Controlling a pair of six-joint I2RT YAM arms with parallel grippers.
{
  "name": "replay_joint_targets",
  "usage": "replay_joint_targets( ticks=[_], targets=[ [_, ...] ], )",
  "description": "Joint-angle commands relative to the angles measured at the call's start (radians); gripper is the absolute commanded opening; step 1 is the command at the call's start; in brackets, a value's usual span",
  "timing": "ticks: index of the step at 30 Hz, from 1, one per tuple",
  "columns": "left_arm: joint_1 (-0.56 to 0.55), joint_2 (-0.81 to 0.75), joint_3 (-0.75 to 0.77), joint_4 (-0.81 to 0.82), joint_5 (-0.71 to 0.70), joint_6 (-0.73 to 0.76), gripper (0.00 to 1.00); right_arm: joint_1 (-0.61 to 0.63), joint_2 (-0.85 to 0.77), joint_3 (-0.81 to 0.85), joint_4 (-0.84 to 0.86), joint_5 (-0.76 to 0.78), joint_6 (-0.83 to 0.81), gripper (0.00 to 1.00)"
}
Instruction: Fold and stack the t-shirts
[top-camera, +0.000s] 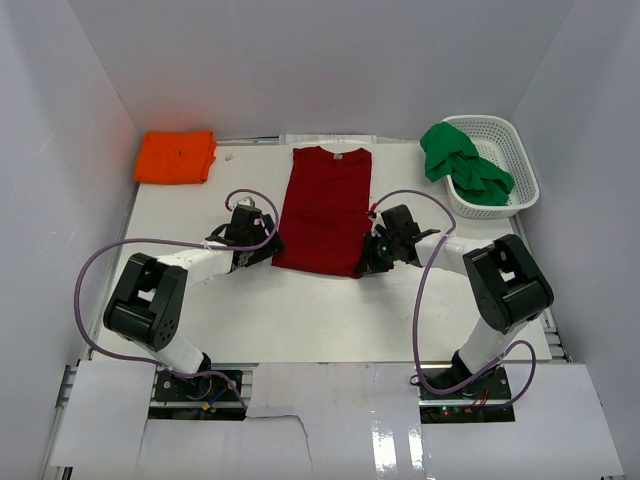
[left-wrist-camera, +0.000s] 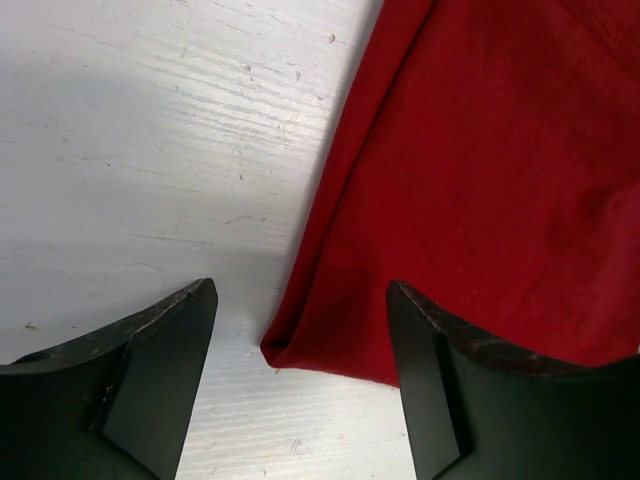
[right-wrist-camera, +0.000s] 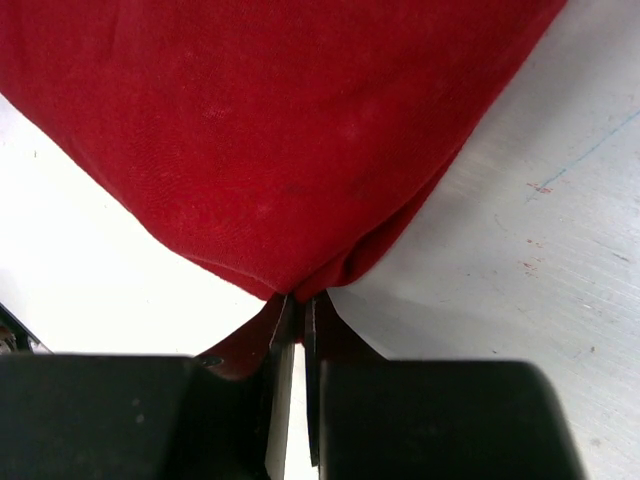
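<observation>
Two hem corners of the red shirt (top-camera: 325, 205) need to rise together for a square fold. The left gripper (left-wrist-camera: 300, 300) should therefore close on its corner before either arm lifts, catching every layer where the folded-in side meets the hem. Both arms should then carry the hem level and at equal pace toward the collar, or the crease will skew.

Its fingers (left-wrist-camera: 160, 350) stand wide apart astride that corner, one over bare table (left-wrist-camera: 150, 120), the other over cloth. Nothing is gripped, and I cannot tell if the tips touch the cloth. The right gripper (right-wrist-camera: 297, 310) is pinched fully closed on the other hem corner, with cloth bunching just ahead of its tips.

The orange shirt (top-camera: 176, 156) lies folded far beyond the left fingers. The green shirt (top-camera: 460, 165) drapes over the basket (top-camera: 505, 140), beyond the right ones.
</observation>
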Motion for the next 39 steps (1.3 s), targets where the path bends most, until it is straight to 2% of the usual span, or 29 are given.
replay_joint_targets(
  ticks=[1, 8, 15, 16, 19, 20, 24, 27, 31, 39],
  targets=[
    [0.001, 0.03, -0.03, -0.041, 0.02, 0.0, 0.79, 0.007, 0.024, 0.023, 0.005, 0.011, -0.017, 0.08],
    [0.001, -0.089, -0.098, -0.065, 0.045, -0.032, 0.77, 0.006, 0.03, 0.038, -0.009, 0.012, -0.023, 0.08],
    [0.001, -0.029, -0.078, -0.045, 0.095, -0.034, 0.62, 0.007, 0.033, 0.038, -0.013, 0.014, -0.023, 0.08],
    [0.001, -0.01, -0.073, -0.033, 0.094, -0.031, 0.52, 0.007, 0.032, 0.037, -0.012, 0.014, -0.023, 0.08],
    [0.001, 0.068, -0.036, -0.019, 0.098, -0.029, 0.36, 0.007, 0.027, 0.034, -0.013, 0.011, -0.023, 0.08],
    [0.001, 0.085, -0.027, -0.016, 0.098, -0.028, 0.23, 0.007, 0.026, 0.032, -0.015, 0.011, -0.026, 0.08],
    [0.001, 0.151, 0.008, -0.021, 0.102, -0.022, 0.0, 0.01, 0.015, 0.028, -0.026, 0.012, -0.03, 0.08],
    [0.001, 0.141, -0.001, -0.029, 0.121, -0.017, 0.0, 0.009, 0.007, 0.031, -0.049, 0.003, -0.039, 0.08],
    [0.0, 0.05, -0.033, -0.116, 0.138, -0.002, 0.0, 0.024, -0.033, 0.022, -0.127, -0.002, -0.049, 0.08],
    [-0.033, -0.299, -0.15, -0.3, 0.232, -0.031, 0.0, 0.038, -0.195, -0.08, -0.246, -0.008, -0.062, 0.08]
  ],
)
